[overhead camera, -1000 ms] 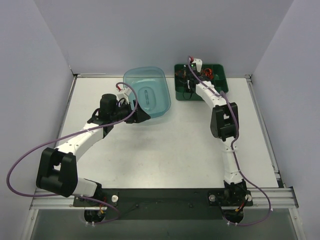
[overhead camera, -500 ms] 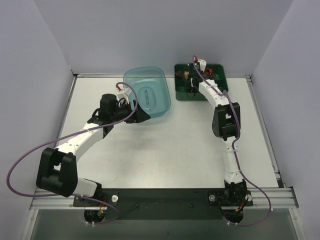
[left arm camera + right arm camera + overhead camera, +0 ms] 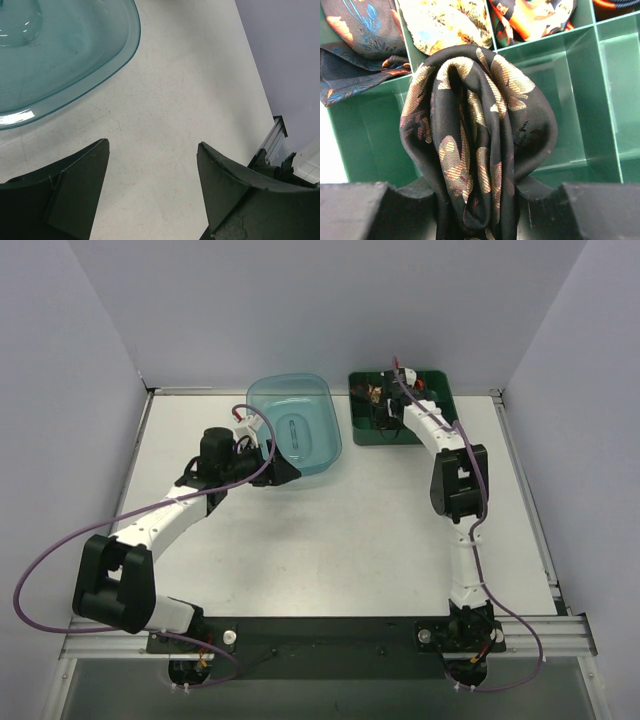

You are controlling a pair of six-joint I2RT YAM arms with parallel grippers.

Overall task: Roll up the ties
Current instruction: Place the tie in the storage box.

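Right arm sits further right over the green tray than a second ago; left arm unchanged. Right tool pinches the black-and-gold tie, which is rolled into a loose bundle, with the fingers pressed on its lower end from both sides. Bundle sticks out straight ahead of the tool, over a tray compartment; can't tell if it touches the tray floor. Compartments beyond the tool hold more ties: dark blue-orange tie ahead-left, spilling over its divider, yellow tie straight ahead, orange-red tie ahead-right. Left tool is spread wide over the bench, with the teal tub ahead-left of it
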